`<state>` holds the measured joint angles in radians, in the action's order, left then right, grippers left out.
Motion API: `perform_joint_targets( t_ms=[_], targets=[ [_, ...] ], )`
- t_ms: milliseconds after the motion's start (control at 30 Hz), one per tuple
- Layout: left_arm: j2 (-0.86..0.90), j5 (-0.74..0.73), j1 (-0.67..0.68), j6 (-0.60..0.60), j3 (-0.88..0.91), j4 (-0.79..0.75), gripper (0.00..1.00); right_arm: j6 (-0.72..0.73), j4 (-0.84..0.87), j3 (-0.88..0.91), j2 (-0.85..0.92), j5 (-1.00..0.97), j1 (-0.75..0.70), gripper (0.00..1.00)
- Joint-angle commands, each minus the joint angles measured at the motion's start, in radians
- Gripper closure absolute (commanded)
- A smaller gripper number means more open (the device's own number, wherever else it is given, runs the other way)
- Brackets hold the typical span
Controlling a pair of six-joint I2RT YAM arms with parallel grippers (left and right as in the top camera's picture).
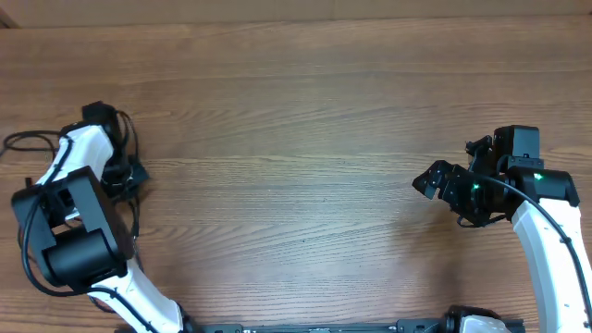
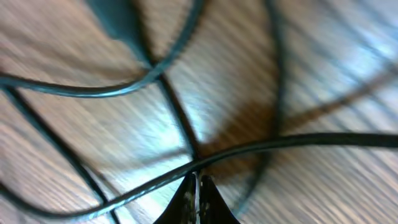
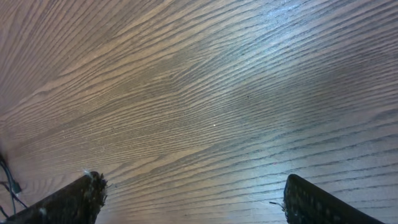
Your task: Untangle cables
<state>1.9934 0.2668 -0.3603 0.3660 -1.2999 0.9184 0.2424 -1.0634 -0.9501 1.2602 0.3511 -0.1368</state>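
Thin black cables (image 2: 106, 91) cross and loop over the wood in the left wrist view. One strand (image 2: 298, 142) runs right across the tips of my left gripper (image 2: 198, 179), which is shut, apparently pinching that strand. From overhead the left gripper (image 1: 123, 176) sits at the table's left side among the cables (image 1: 26, 139), mostly hidden under the arm. My right gripper (image 1: 430, 179) is open and empty over bare wood at the right; its fingers (image 3: 193, 193) frame only tabletop. A bit of cable (image 3: 6, 180) shows at that view's lower left edge.
The wooden table (image 1: 296, 139) spans the whole overhead view. The left arm's white links and black motor housing (image 1: 69, 240) stand at the lower left, the right arm (image 1: 546, 222) at the lower right.
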Motion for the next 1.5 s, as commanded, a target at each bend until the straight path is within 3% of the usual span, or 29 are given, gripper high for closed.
perform_joint_targets(
  t_ms=[0,367,600,833,900,1067,1233,1467],
  targets=[
    [-0.019,-0.005,-0.029,0.035,0.007,0.002,0.96,-0.008,0.003,-0.014,-0.003,-0.003,0.003,0.1],
    [-0.093,-0.079,-0.02,0.029,-0.15,0.111,0.96,-0.008,0.003,-0.014,-0.003,-0.021,0.003,0.1],
    [-0.265,-0.254,0.019,-0.071,-0.309,0.128,0.95,-0.008,0.014,-0.014,-0.003,-0.021,0.003,0.07],
    [-0.353,-0.487,0.087,-0.205,-0.351,0.106,0.42,0.002,0.06,-0.014,-0.003,-0.015,0.011,0.06],
    [-0.357,-0.509,0.126,-0.241,-0.351,0.116,0.36,0.019,0.084,-0.014,-0.003,-0.013,0.029,0.07],
    [-0.357,-0.471,0.247,-0.304,-0.351,0.192,0.31,0.018,0.147,-0.014,-0.001,-0.027,0.13,0.07],
    [-0.357,-0.353,0.322,-0.239,-0.351,0.424,0.09,0.018,0.191,-0.014,0.024,-0.178,0.296,0.07],
    [-0.357,-0.345,0.322,-0.159,-0.351,0.649,0.0,0.014,0.235,-0.074,0.071,-0.27,0.362,0.06]
  ],
)
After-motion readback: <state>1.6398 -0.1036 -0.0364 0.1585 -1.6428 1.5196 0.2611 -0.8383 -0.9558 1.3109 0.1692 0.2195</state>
